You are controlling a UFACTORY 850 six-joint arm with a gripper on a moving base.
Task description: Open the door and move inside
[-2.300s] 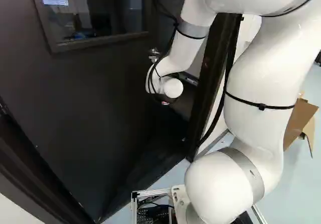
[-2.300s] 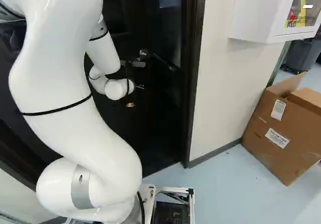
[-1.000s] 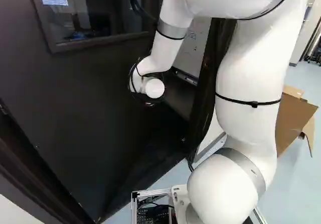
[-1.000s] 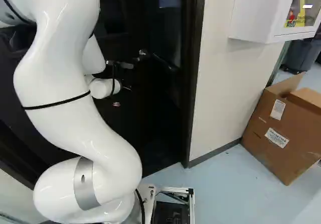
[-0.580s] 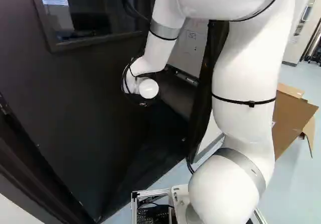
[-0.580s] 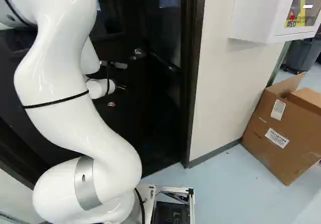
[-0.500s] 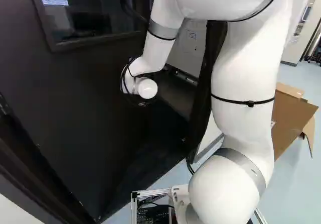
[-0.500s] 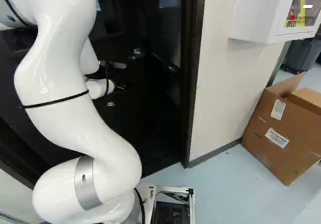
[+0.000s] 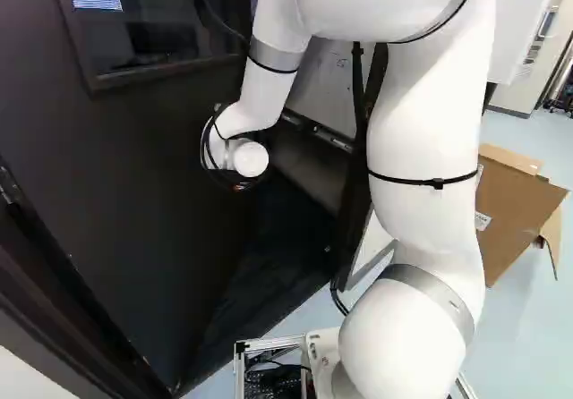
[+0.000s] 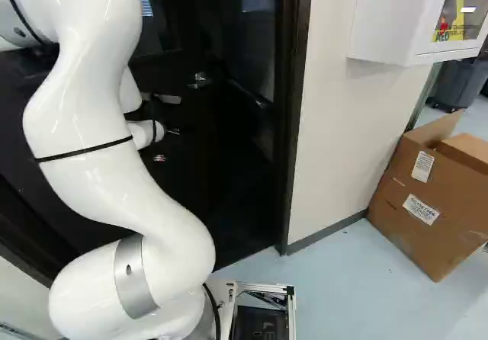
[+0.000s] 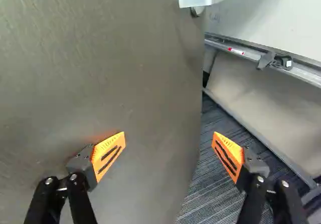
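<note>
Door ajar, open jaws at its free edge

The dark door [image 9: 134,148], the thing to be opened, stands partly open ahead of the base [image 9: 269,341], its window high up and its hinge side at the left of the left base view. Its lever handle [image 10: 200,80] is near the free edge, well clear of the gripper [image 11: 169,139]. Between that edge and the door frame [image 10: 293,126] is a dark gap; through it lie striped carpet [image 11: 200,189] and a pale board [image 11: 271,13].

The white arm [image 9: 421,140] reaches forward to the door. The jaws are released and spread wide, grasping nothing: one orange pad [image 11: 108,153] is in front of the door's face, the other [image 11: 228,156] beyond its edge, over the carpet. Whether the first pad touches the door cannot be told.

The step in hand seems to be pushing the door wider. It would go best with steady, gentle pressure on the flat face, following the door's swing as it turns on its hinges. The outer finger could slip past or snag the edge, so shifting toward the face would help. The base should wait until the gap clearly suits both it and the arm.
</note>
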